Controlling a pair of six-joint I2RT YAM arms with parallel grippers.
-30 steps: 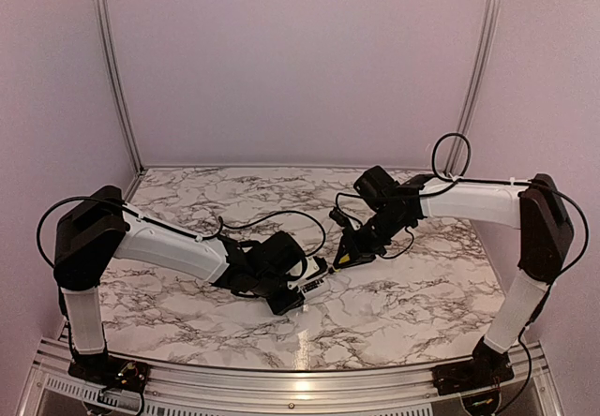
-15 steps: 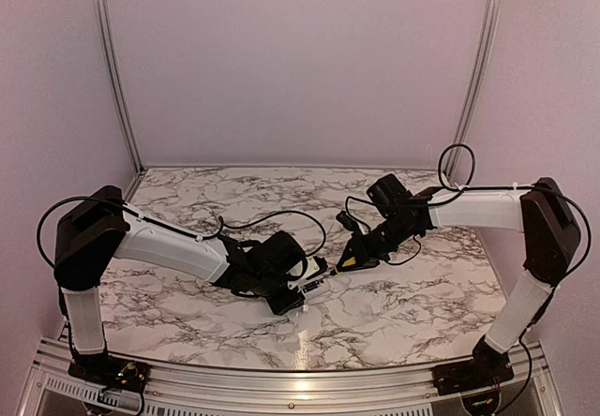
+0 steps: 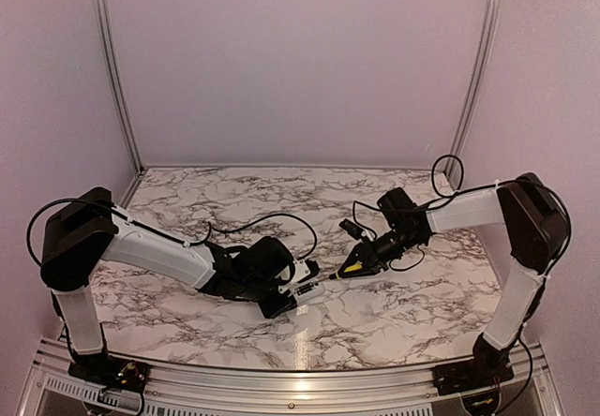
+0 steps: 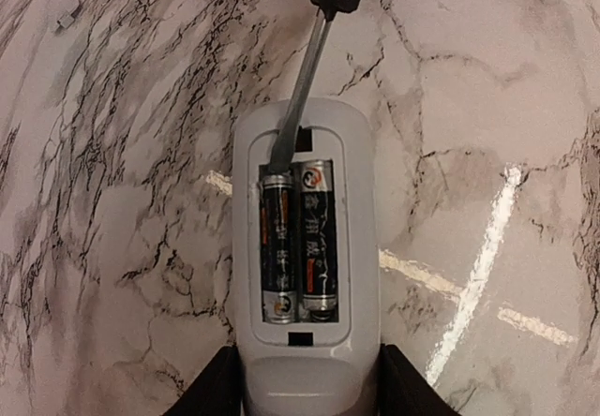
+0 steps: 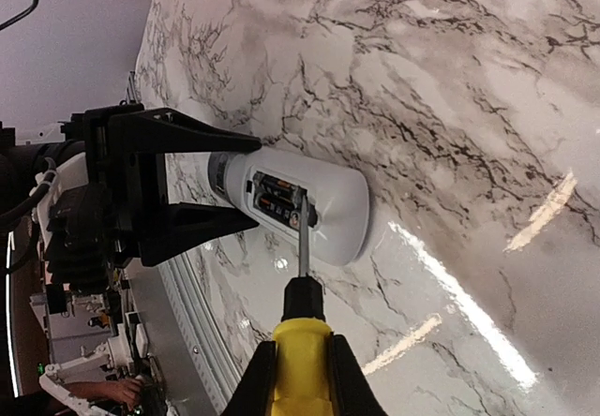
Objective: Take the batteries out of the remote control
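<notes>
Remote control (image 4: 362, 247) lies flat on the marble worktop (image 3: 422, 313), just left of centre in the top view (image 3: 307, 288), back side up with the battery bay uncovered. Left fingers (image 4: 217, 390) are part-way open and clamped on the two long sides of the remote's near end, one finger each side, both touching the white shell; in the top view they sit low on the worktop (image 3: 281, 296). Both batteries (image 4: 298, 243) are seated in the bay, side by side and parallel, dark with printed labels, and their metal ends show at the near end. Right fingers (image 5: 256, 383) are shut tight on the yellow handle of a screwdriver (image 5: 300, 346) and come in from the right side (image 3: 364, 262). Its metal shaft (image 4: 307, 83) slants down across the far end of the remote, tip inside the bay at the far end of the battery that is on the left in the left wrist view. Tip looks to be touching that battery's end; cannot tell whether it is under it.
</notes>
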